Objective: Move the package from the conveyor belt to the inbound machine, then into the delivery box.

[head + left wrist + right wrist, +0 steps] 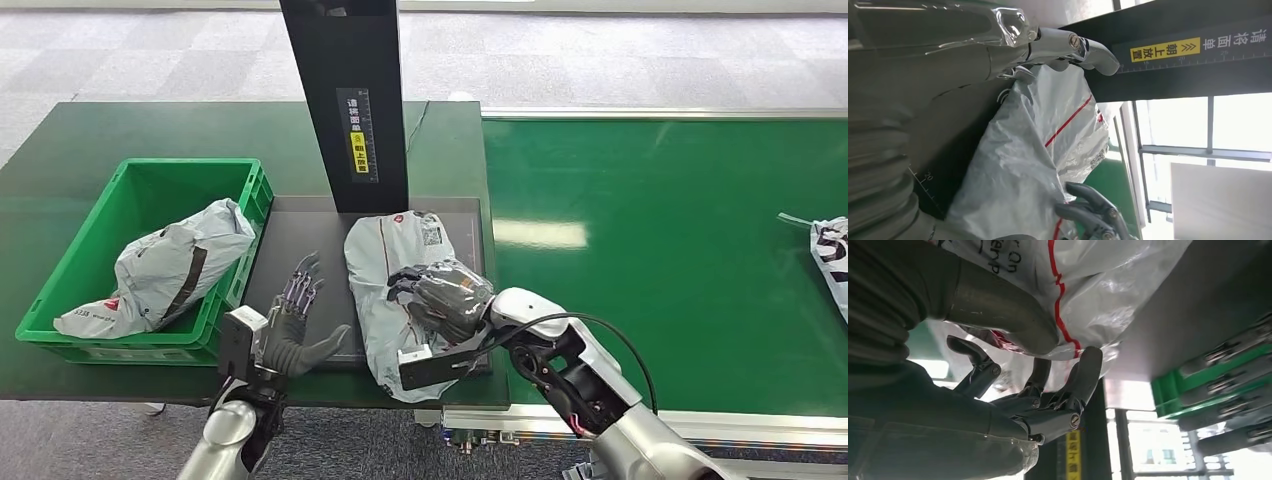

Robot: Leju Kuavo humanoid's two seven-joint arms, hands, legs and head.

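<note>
A grey plastic package [385, 265] with red lines lies on the black platform of the inbound machine [300, 235], at the foot of its black post [345, 100]. My right hand [445, 297] lies on the package's near half and grips it. In the right wrist view the thumb [998, 315] and the fingertips [1083, 375] pinch the bag's [1108, 285] film. My left hand [295, 322] stands open with its fingers spread, just left of the package and apart from it. The left wrist view looks past that hand's fingers [1063, 42] at the package [1038, 165].
A green delivery box [75, 240] stands left of the machine with another grey package [170, 265] in it. The green conveyor belt [660, 260] runs to the right, and a further package [832, 260] lies at its right edge. The table's front edge is near.
</note>
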